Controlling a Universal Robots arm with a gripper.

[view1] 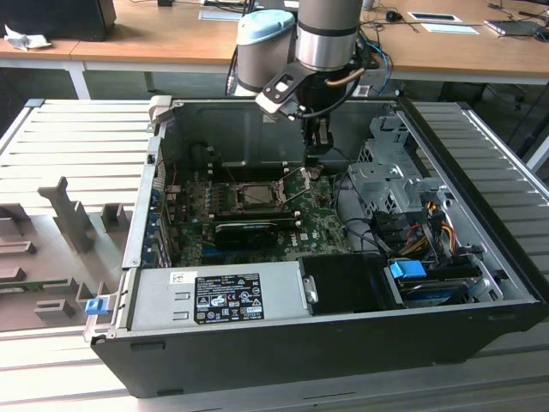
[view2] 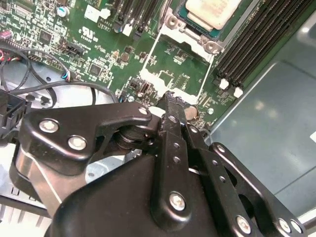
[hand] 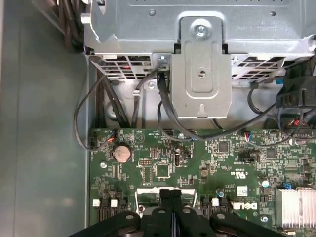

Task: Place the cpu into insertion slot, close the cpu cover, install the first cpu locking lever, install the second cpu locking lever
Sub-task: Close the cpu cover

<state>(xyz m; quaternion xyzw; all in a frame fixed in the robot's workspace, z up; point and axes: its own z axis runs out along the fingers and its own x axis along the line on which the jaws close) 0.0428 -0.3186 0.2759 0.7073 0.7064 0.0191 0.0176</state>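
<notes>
Inspector: Largest item first. A grey slatted metal tabletop (view1: 69,137) carries an open black and grey computer case (view1: 283,360), which lies on its side. A grey and silver robot arm (view1: 326,30) reaches down into the case from the far side.

Clerk: And inside the case?

Inspector: A green circuit board (view1: 322,227) covers the case floor. A grey boxed power supply with a black label (view1: 219,296) runs along the near wall. A perforated silvery metal drive cage (view1: 386,172) stands at the exterior view's right, with black cables running from it to the board.

Clerk: The gripper?

Inspector: The black two-fingered gripper (view1: 316,148) hangs over the board near the back wall, just to the exterior view's right of the socket. In both wrist views its fingers (view2: 174,133) (hand: 164,197) are pressed flat together with nothing between them. I cannot tell whether they touch the board.

Clerk: The task items?

Inspector: The square dark insertion slot with a silvery metal rim (view1: 257,196) sits mid-board. The flat, pale silver-beige square cpu (view2: 212,10) lies seated inside it, apart from the gripper. The cpu cover is open. Smallest item: a round silver coin battery (hand: 122,153) on the board.
</notes>
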